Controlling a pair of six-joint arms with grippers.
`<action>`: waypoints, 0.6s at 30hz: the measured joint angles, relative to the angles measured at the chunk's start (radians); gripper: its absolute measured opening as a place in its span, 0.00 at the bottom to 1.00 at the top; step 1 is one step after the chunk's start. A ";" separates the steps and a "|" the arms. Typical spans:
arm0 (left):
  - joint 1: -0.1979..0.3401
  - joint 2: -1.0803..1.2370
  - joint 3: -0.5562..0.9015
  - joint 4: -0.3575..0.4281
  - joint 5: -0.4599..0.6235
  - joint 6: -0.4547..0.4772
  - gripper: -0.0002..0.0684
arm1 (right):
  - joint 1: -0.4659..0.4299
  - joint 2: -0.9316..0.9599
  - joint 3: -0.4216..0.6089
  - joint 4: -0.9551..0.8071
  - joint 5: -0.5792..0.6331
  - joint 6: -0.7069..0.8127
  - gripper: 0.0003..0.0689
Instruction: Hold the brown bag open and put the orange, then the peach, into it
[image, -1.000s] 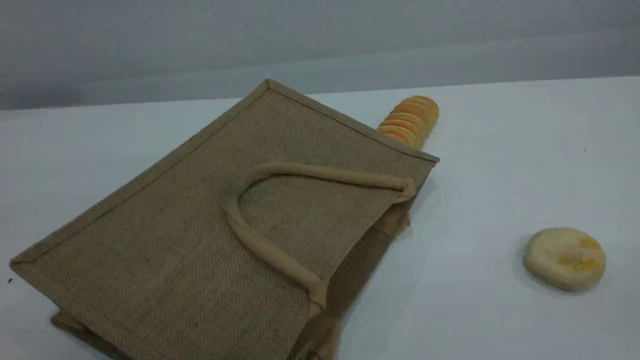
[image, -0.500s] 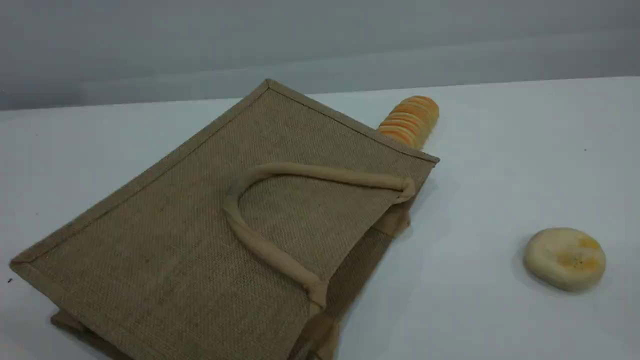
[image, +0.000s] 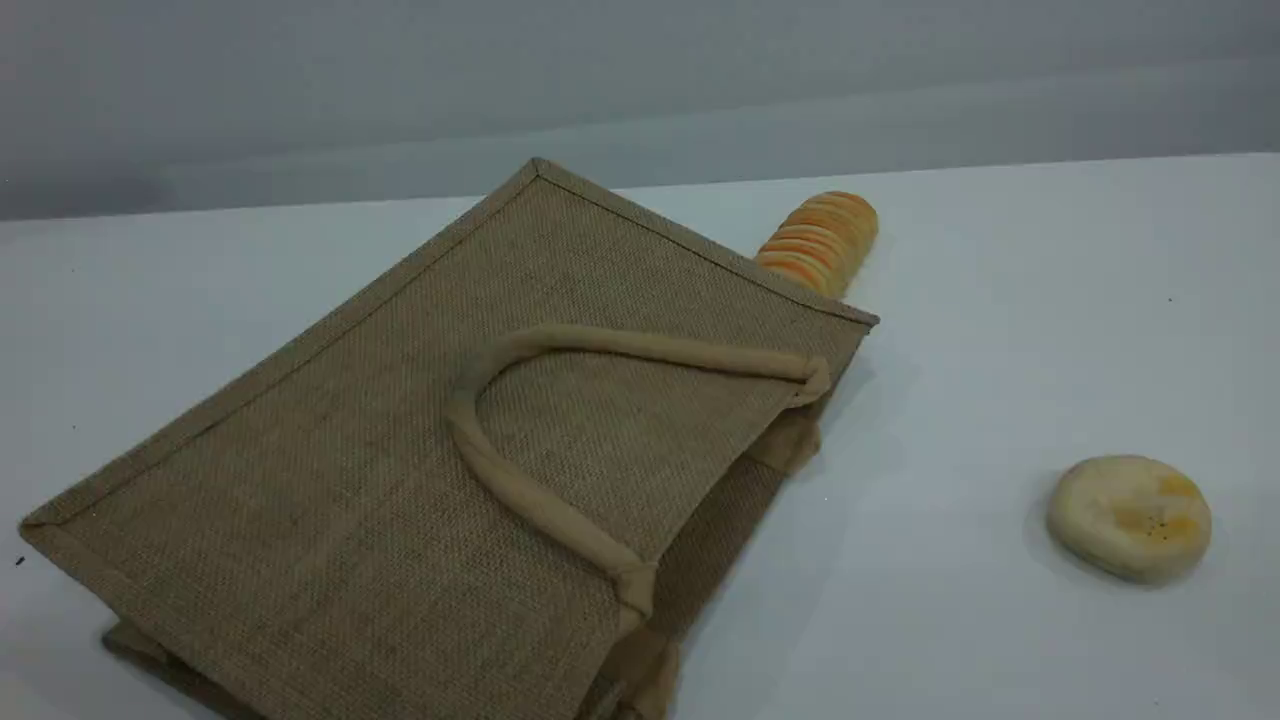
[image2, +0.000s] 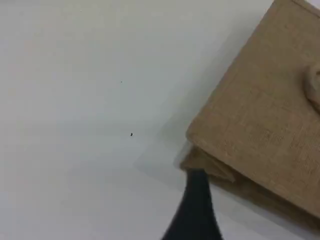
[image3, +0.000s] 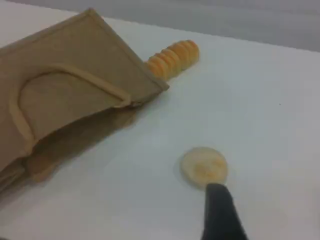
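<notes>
White worktop (image: 1000, 330), brown bag (image: 400, 480) flat on its side, mouth facing right. My left hand (image2: 195, 200) hovers at its near-left corner, nearer than my right hand (image3: 220, 210); both empty, gape unclear. Orange and peach unseen.

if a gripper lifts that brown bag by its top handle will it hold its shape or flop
The bag would probably sag somewhat: it lies collapsed flat on the table, its mouth only slightly agape. The coarse weave and bound edges look fairly stiff, so its panels may stay flat rather than crumple. The handle looks soft and rope-like, so it would likely bend around whatever lifts it.
</notes>
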 joint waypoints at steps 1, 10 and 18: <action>0.000 0.000 0.000 0.000 0.001 0.000 0.79 | 0.000 0.000 0.000 0.000 0.000 0.000 0.53; 0.000 0.000 -0.001 0.000 0.003 0.000 0.79 | -0.012 0.000 0.000 0.000 0.000 0.001 0.53; 0.000 0.000 -0.001 0.000 0.003 0.000 0.79 | -0.208 0.000 0.000 0.010 -0.001 0.001 0.53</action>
